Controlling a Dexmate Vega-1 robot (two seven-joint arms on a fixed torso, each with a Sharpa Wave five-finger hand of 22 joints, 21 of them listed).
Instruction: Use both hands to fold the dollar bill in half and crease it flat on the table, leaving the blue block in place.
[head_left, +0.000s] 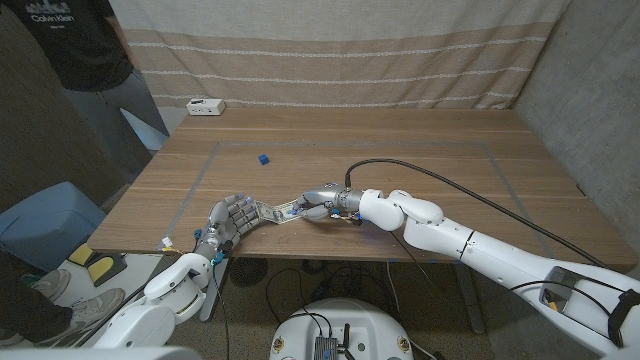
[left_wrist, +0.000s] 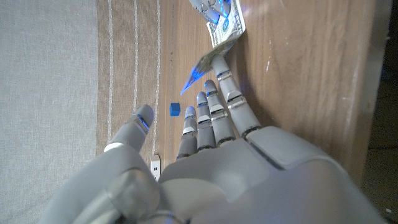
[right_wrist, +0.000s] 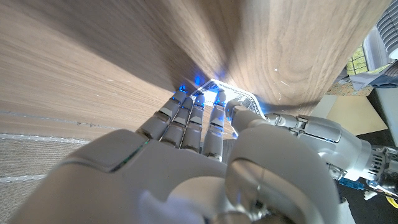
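Observation:
The dollar bill (head_left: 281, 211) lies near the table's front edge between my two hands. My right hand (head_left: 325, 200) has its fingers curved over the bill's right end with the thumb beneath, pinching the bill (right_wrist: 239, 98). My left hand (head_left: 231, 220) reaches in from the left with straight, spread fingers (left_wrist: 219, 102); their tips meet the bill's (left_wrist: 227, 27) left end, whose corner curls up off the wood. The small blue block (head_left: 263, 158) sits farther back on the table, apart from both hands, and shows beyond my left fingers as the blue block (left_wrist: 175, 109).
A white box (head_left: 205, 106) stands at the table's back left corner. A person (head_left: 85, 50) stands behind the table's left side, and a blue bin (head_left: 45, 225) sits on the floor at the left. Striped cloth hangs behind the table (head_left: 420, 150).

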